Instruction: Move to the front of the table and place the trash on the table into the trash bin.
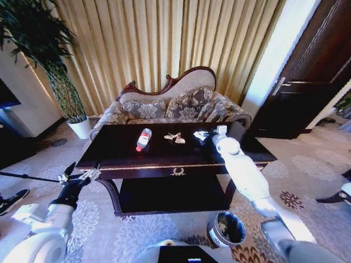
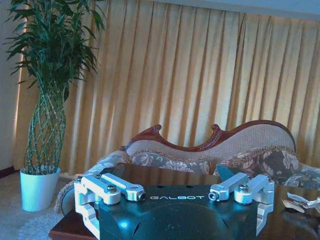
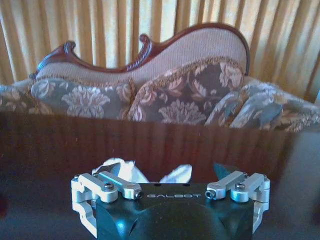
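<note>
Golden pleated curtains (image 1: 164,44) are hanging across the back of the room, and a carved floral sofa (image 1: 175,104) is standing in front of them. Just before the sofa, the dark glossy tabletop (image 1: 109,150) is lying across the middle of the head view, with its gold wreath emblem facing the robot and a lower shelf beneath it. A tall plant in a white pot (image 1: 81,127) is standing on the floor off the tabletop's far left corner.

The right arm is reaching out over the right part of the tabletop, and the right gripper (image 1: 219,131) is hovering at a crumpled white paper wad (image 3: 120,170) near the far edge; its fingers are spread wide in the right wrist view, with the white paper lying just ahead between them, and I cannot tell whether they are touching it. The left gripper (image 1: 82,175) is hanging off the tabletop's near left corner, its fingers also standing wide apart and holding nothing.

On the floor near the tabletop's front right leg, the round grey trash bin (image 1: 226,230) with its black liner is sitting upright. A clear plastic bottle (image 1: 143,139) with a red label is lying on its side left of the tabletop's centre. Tan scraps (image 1: 175,138) are resting between the bottle and the paper wad.
</note>
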